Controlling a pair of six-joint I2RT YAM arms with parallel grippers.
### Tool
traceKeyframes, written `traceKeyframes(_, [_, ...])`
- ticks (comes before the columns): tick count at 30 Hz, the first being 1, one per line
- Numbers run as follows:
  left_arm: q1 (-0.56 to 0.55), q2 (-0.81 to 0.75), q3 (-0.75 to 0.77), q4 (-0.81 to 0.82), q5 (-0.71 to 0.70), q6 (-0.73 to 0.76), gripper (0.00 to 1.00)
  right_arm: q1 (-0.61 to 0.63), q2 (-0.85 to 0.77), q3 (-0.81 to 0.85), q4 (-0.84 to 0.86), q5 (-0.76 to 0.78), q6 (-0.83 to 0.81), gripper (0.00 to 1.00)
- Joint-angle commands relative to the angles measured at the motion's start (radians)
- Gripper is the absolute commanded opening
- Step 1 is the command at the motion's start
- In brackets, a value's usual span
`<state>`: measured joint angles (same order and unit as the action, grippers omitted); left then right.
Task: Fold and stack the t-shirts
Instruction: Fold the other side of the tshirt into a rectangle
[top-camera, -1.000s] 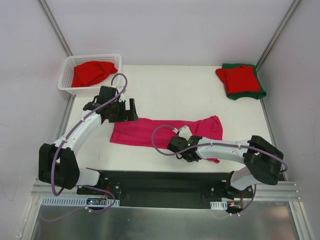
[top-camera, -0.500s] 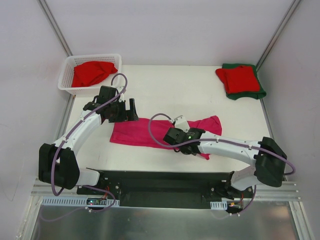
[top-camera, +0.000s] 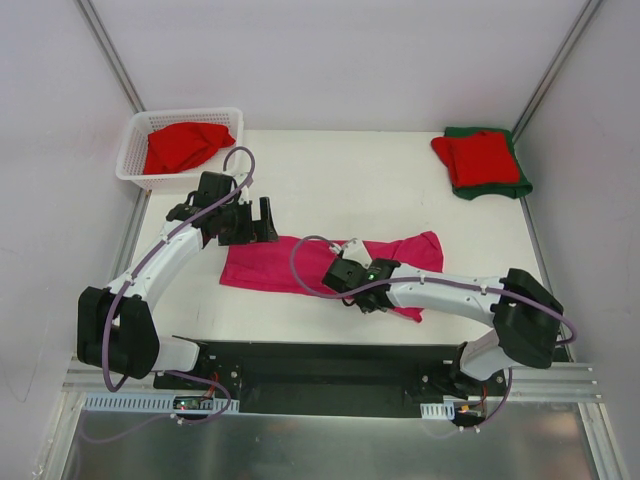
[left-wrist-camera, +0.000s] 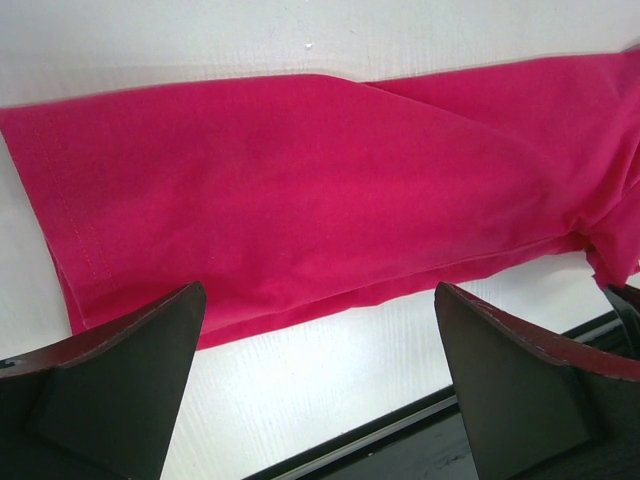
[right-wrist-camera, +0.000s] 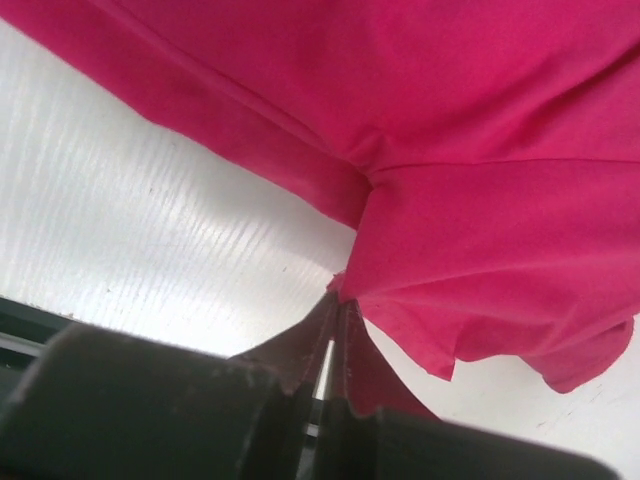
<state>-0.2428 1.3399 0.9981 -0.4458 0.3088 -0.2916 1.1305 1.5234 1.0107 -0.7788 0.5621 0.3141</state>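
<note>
A magenta-pink t-shirt (top-camera: 280, 265) lies in a long folded band across the middle of the table. My right gripper (top-camera: 345, 273) is shut on its near right hem and holds that cloth lifted over the band. In the right wrist view the pinched edge sits at the fingertips (right-wrist-camera: 335, 295), with the shirt (right-wrist-camera: 480, 190) draping away. My left gripper (top-camera: 263, 222) is open and empty above the shirt's far left part. In the left wrist view the shirt (left-wrist-camera: 300, 190) lies flat between and beyond my left gripper (left-wrist-camera: 318, 292).
A white lattice basket (top-camera: 128, 160) at the back left holds a crumpled red shirt (top-camera: 185, 145). At the back right a folded red shirt (top-camera: 478, 158) lies on a folded dark green shirt (top-camera: 515, 187). A black base strip (top-camera: 330, 365) runs along the near edge.
My right gripper has moved left and slightly away, dragging the pinched pink hem over the shirt. The left arm has not moved.
</note>
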Motion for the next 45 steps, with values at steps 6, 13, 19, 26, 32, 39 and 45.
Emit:
traceKeyframes(6, [-0.007, -0.01, 0.007, 0.013, 0.026, 0.012, 0.99, -0.055, -0.161, -0.099, 0.136, -0.197, -0.107, 0.01])
traceKeyframes(13, [-0.007, 0.002, 0.005, 0.015, 0.03, 0.002, 0.99, -0.226, -0.341, -0.135, 0.139, -0.407, -0.199, 0.01])
traceKeyframes(19, [-0.007, 0.007, 0.014, 0.015, 0.03, 0.002, 0.99, -0.405, -0.341, -0.115, 0.118, -0.665, -0.303, 0.01])
traceKeyframes(26, [-0.007, 0.01, 0.01, 0.015, 0.029, 0.002, 0.99, -0.426, -0.212, -0.047, 0.119, -0.757, -0.356, 0.01])
traceKeyframes(32, [-0.007, 0.008, 0.007, 0.013, 0.019, 0.006, 0.99, -0.431, -0.106, 0.035, 0.162, -0.766, -0.392, 0.01])
traceKeyframes(39, [-0.007, 0.013, 0.005, 0.013, 0.016, 0.009, 0.99, -0.457, 0.023, 0.12, 0.185, -0.765, -0.415, 0.01])
traceKeyframes(45, [-0.007, 0.016, 0.002, 0.015, 0.018, 0.011, 0.99, -0.486, 0.081, 0.144, 0.204, -0.746, -0.415, 0.01])
